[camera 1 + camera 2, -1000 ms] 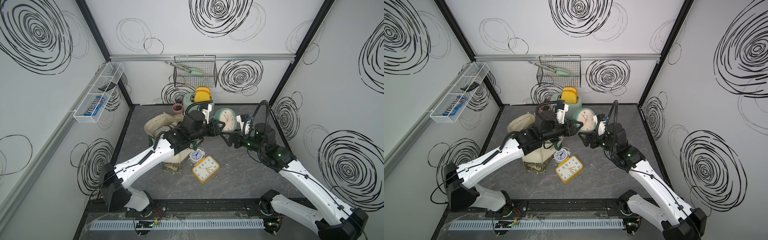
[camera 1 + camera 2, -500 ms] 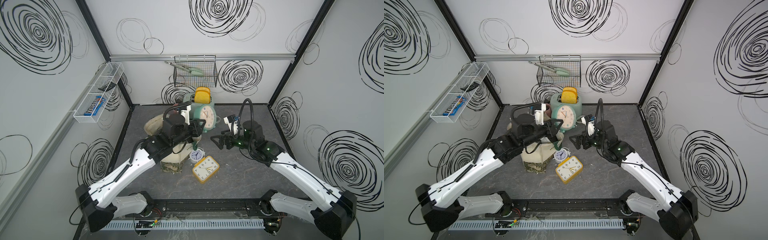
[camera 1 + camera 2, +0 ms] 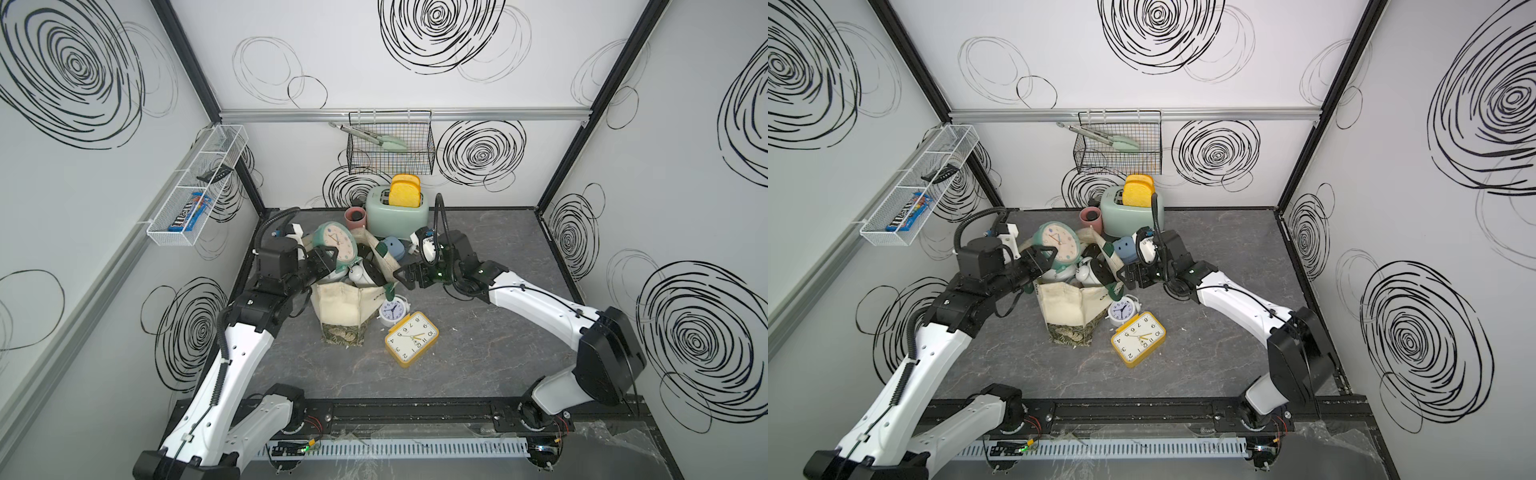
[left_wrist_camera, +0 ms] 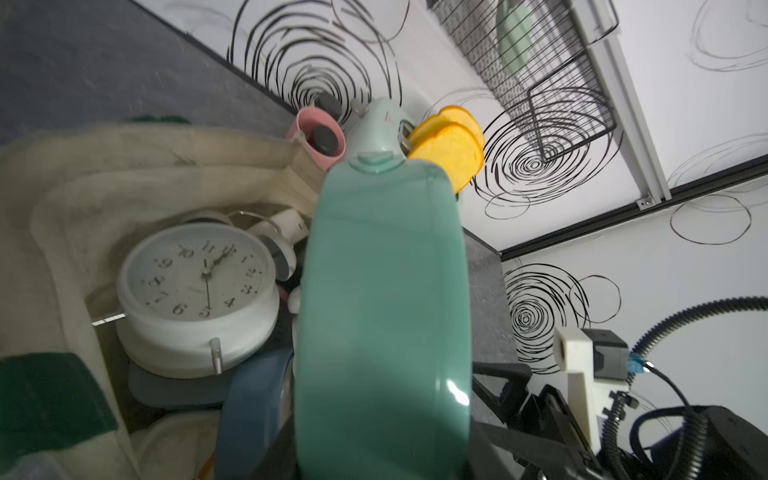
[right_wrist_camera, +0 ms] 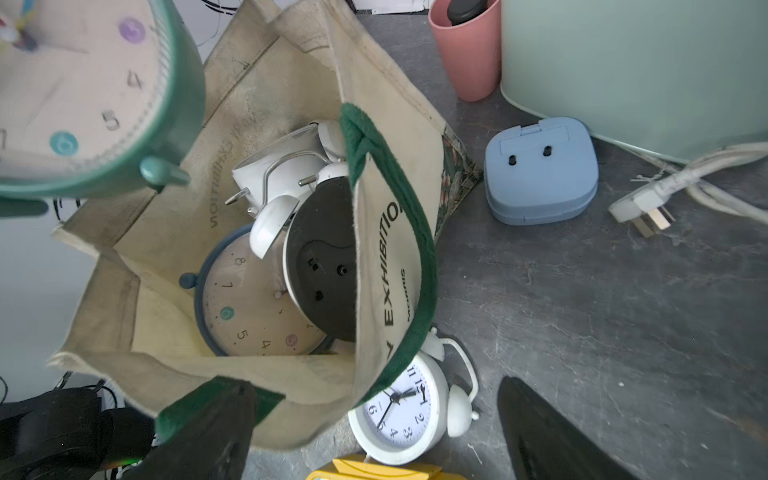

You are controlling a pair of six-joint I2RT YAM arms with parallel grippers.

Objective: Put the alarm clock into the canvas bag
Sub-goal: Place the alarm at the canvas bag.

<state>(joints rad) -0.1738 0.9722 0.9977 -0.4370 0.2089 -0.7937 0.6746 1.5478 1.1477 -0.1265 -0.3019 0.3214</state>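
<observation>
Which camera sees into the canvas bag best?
The right wrist view: it looks into the open canvas bag, clocks visible inside. In both top views the green clock partly hides its mouth; the left wrist view is filled mostly by the green clock.
</observation>
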